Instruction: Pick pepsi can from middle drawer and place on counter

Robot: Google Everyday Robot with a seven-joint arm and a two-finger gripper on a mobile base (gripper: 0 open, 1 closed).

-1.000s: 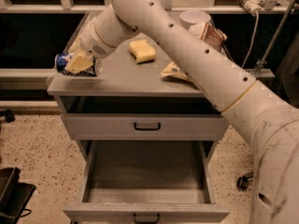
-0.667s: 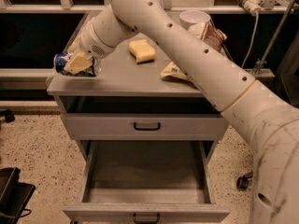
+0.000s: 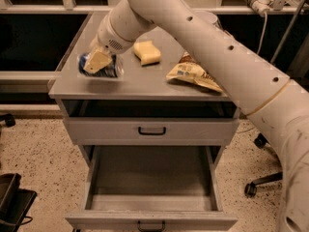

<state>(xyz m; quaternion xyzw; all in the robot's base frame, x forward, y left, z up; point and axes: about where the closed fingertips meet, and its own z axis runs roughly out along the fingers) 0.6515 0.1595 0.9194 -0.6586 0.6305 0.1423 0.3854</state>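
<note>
Camera view, and there is movement since a second ago: the gripper (image 3: 98,63) has carried the pepsi can (image 3: 109,70) inward from the left edge of the counter (image 3: 145,83), and it now sits over the front-left part of the top, well inside the edge; the can shows as a dark-blue smear, so whether it touches the surface or hangs just above it I cannot tell; the jaws are letting go of the can, pale yellowish fingers (image 3: 95,60) opening across it from above.

Everything else has stayed put; the yellow sponge (image 3: 147,52) lies just to the right of the gripper, the snack bag (image 3: 194,75) further right near the front edge, both on the counter; the middle drawer (image 3: 150,220) is pulled far out with its grey floor bare, and the upper drawer (image 3: 151,130) above it shows its black handle.

Now the arm (image 3: 217,47): a thick cream tube dotted with holes, coming in from the lower right, rising diagonally across the right half of the counter, bending near the top of the view, then dropping down and left through the wrist to the gripper.
</note>
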